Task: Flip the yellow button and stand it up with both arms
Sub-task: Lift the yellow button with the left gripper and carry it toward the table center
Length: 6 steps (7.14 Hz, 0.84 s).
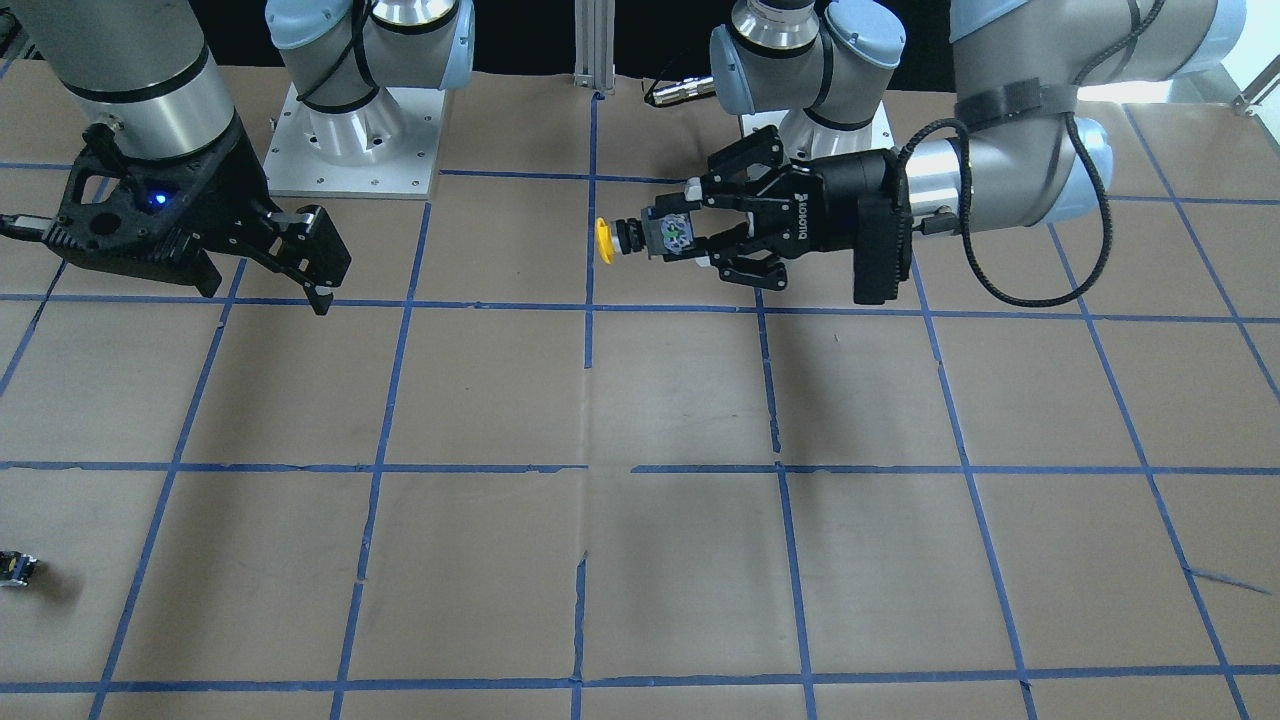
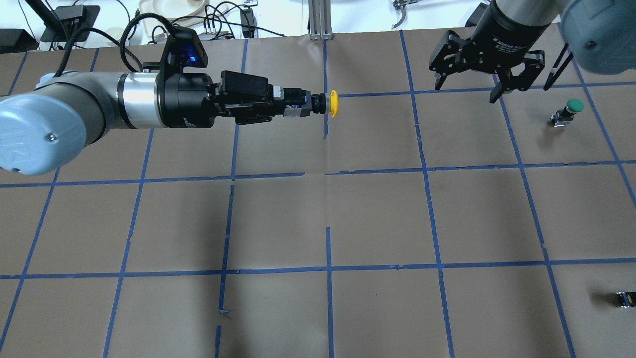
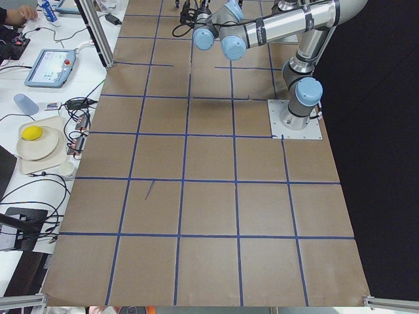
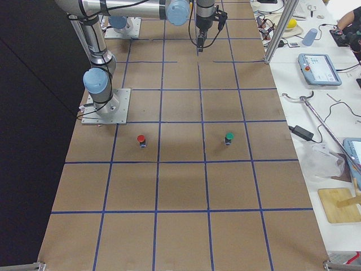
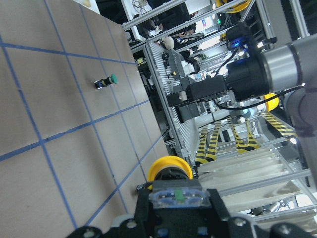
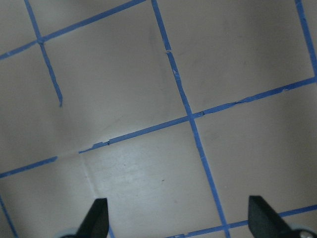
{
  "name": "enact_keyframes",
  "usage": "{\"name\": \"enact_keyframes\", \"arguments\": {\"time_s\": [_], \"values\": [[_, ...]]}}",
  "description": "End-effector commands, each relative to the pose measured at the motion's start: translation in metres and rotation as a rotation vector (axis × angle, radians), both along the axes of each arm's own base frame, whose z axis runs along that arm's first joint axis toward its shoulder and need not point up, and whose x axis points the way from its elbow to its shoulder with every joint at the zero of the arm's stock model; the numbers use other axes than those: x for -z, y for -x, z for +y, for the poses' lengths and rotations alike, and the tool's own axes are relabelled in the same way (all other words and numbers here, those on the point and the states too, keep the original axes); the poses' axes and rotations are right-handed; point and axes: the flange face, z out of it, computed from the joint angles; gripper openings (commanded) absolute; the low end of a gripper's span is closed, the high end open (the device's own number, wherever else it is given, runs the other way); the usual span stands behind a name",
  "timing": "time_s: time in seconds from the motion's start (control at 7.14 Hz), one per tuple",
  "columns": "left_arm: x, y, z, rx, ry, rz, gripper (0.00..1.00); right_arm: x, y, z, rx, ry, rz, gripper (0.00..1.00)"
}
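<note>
My left gripper (image 2: 297, 106) is shut on the grey-and-black body of the yellow button (image 2: 333, 103) and holds it level above the table, with the yellow cap pointing toward the table's middle. The button also shows in the front-facing view (image 1: 605, 240), held by the same gripper (image 1: 682, 236), and in the left wrist view (image 5: 170, 169). My right gripper (image 2: 466, 89) hangs open and empty over the far right of the table, well apart from the button. In the right wrist view its fingertips (image 6: 96, 218) stand wide over bare paper.
A green-capped button (image 2: 569, 110) stands upright at the far right. A red-capped button (image 4: 141, 139) stands near the right arm's base. Its small dark body shows at the near right edge of the top view. The brown paper-covered table (image 2: 328, 214) carries a blue tape grid.
</note>
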Motion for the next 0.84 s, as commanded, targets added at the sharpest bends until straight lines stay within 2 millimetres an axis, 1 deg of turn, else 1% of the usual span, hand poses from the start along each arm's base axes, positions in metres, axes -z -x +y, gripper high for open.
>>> {"name": "enact_keyframes", "arguments": {"time_s": [0.0,0.14,0.28,0.42,0.56,0.7], "values": [[-0.009,0.018,0.003,-0.001,-0.104,0.042,0.16,0.002,0.044,-0.014,0.152,-0.002,-0.197,1.00],[-0.009,0.027,0.001,-0.026,-0.129,0.110,0.16,0.010,0.049,-0.014,0.228,-0.081,-0.324,1.00],[-0.005,0.037,0.002,-0.018,-0.145,0.129,0.16,0.010,0.045,-0.011,0.351,-0.169,-0.471,1.00],[-0.011,0.040,0.002,-0.021,-0.140,0.143,0.16,0.005,0.036,-0.003,0.481,-0.266,-0.560,1.00],[-0.013,0.041,0.000,-0.037,-0.143,0.171,0.16,-0.011,0.024,0.007,0.620,-0.352,-0.660,1.00],[-0.010,0.041,-0.003,-0.039,-0.147,0.174,0.16,-0.020,0.018,0.011,0.728,-0.424,-0.718,1.00]]}}
